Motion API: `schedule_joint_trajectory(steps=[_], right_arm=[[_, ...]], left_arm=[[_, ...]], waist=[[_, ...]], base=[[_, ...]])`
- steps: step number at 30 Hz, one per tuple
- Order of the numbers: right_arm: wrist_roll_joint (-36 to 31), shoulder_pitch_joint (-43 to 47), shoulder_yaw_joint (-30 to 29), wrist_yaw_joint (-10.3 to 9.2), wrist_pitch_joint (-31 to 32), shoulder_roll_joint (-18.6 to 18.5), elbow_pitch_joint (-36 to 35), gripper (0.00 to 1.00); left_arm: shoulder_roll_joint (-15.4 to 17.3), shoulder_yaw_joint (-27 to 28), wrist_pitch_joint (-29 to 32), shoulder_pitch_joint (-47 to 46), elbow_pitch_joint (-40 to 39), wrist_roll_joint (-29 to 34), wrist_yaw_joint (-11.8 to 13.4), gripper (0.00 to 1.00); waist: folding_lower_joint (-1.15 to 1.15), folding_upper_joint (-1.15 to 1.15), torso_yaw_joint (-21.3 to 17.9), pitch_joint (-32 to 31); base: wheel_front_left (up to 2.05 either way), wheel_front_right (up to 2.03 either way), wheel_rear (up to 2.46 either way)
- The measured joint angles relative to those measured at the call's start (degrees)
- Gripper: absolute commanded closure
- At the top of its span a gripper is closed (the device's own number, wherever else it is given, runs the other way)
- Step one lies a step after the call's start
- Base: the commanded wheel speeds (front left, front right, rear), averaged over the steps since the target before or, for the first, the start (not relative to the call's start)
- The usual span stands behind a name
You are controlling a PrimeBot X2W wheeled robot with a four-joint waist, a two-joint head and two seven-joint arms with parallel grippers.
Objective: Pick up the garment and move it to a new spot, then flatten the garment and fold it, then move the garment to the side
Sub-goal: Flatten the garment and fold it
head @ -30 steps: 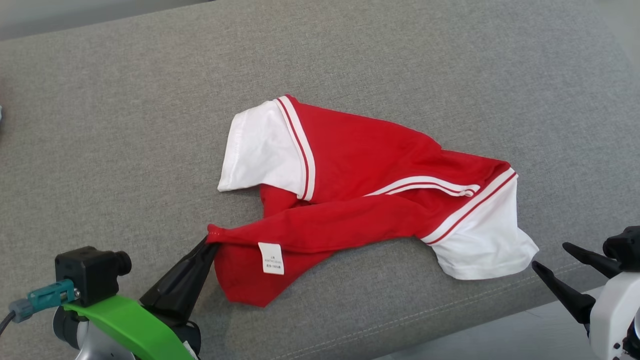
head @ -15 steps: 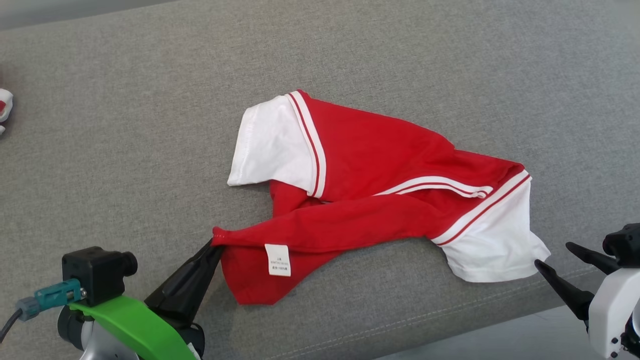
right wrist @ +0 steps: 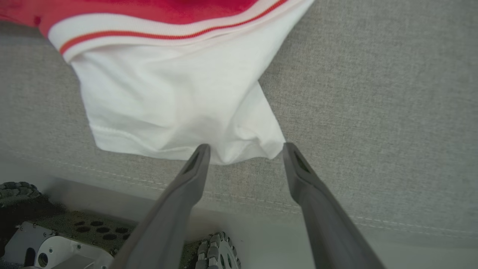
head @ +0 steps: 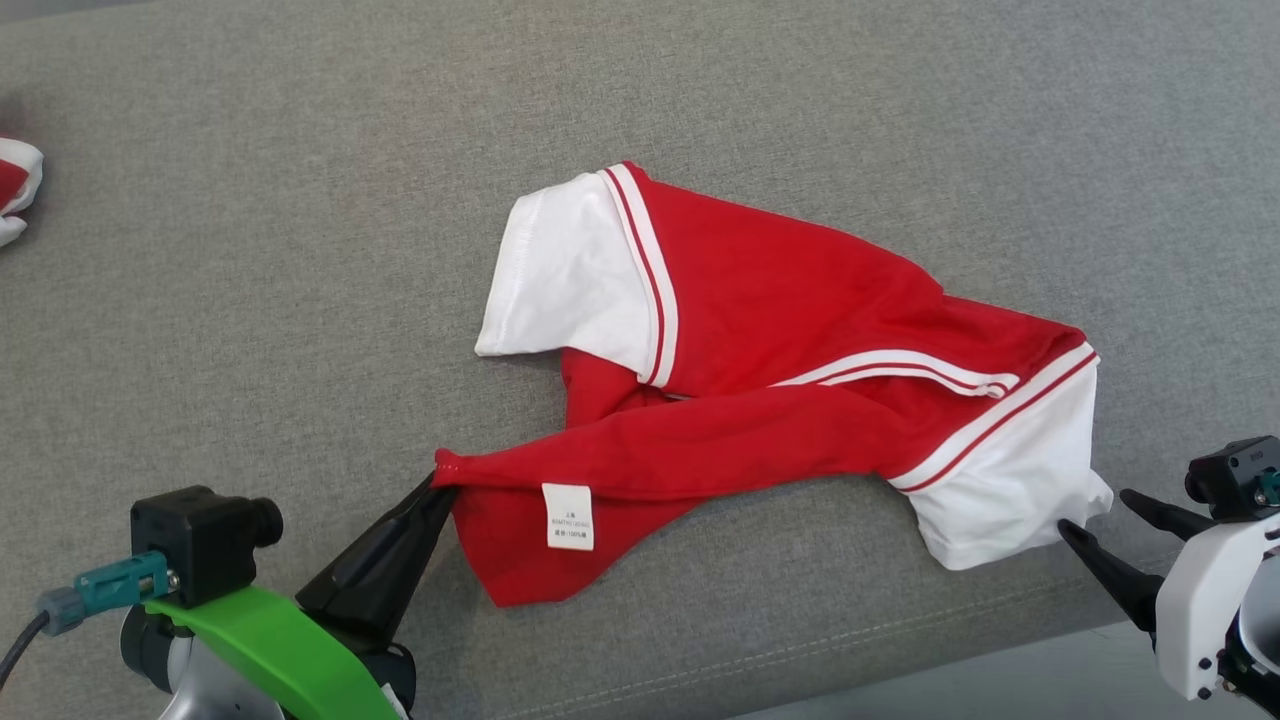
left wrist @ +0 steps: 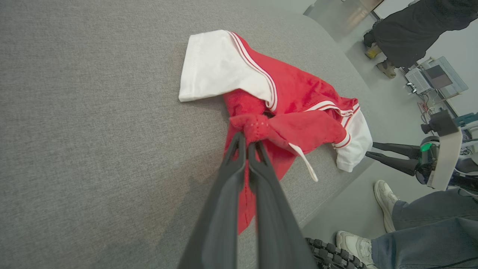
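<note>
The garment [head: 780, 340], a red shirt with white sleeves and white stripes, lies crumpled near the middle of a grey cushion [head: 250, 350]. Its right part comes close to the front edge of the cushion.

The left gripper [head: 441, 484] has its two fingers pressed together on a red corner of the garment, at the lower left of the cloth. In the head view a small white label [head: 568, 516] sits just beside this pinched corner. A piece of red and white cloth [head: 15, 185] lies at the far left, well apart from the garment.

The left wrist view gives the grip from close, with the red cloth bunched at the fingertips. It adds the floor beside the cushion, with a person's legs in blue jeans [left wrist: 429, 224], a pale shoe [left wrist: 384, 201], and farther away another person in dark clothes [left wrist: 407, 30].

The right gripper [head: 1093, 508] holds its fingers apart at the right white sleeve [head: 1010, 490]. The right wrist view makes this relation clearer: the hem of the sleeve lies between the two spread fingertips, one tip at the hem and the other just beside the corner of the sleeve. I cannot tell if they touch the cloth. Below the stitched seam [right wrist: 336, 215] of the cushion, this view also shows a wheel [right wrist: 218, 248] of the robot.
</note>
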Motion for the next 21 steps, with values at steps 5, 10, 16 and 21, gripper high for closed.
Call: schedule_joint_trajectory(steps=[5, 10, 16, 21], right_arm=[[0.00, -1.82, 0.37, 0.36, -0.01, 0.67, 2.25, 0.00], [-0.02, -3.46, 0.75, 0.85, 0.01, 1.07, 4.42, 0.00], [-0.02, -4.94, 1.81, 1.24, 0.09, 2.46, 6.95, 0.42], [0.66, -6.52, 2.30, 1.79, 0.56, 3.75, 9.18, 1.00]], left_arm=[[-0.01, 0.11, 0.01, 0.00, 0.02, 0.00, 0.00, 1.00], [-0.02, 0.11, 0.27, -0.12, -0.01, 0.01, 0.01, 1.00], [-0.02, 0.01, 0.67, -0.44, 0.00, 0.10, 0.01, 1.00], [-0.03, 0.07, 0.68, -0.70, 0.01, 0.18, 0.03, 1.00]], waist=[[0.00, 0.00, 0.12, 0.25], [0.00, 0.00, 0.18, 0.49], [0.00, 0.00, 0.50, 0.70], [0.00, 0.00, 0.82, 0.83]], base=[[0.00, 0.00, 0.00], [0.00, 0.00, 0.00], [0.00, 0.00, 0.00], [0.00, 0.00, 0.00]])
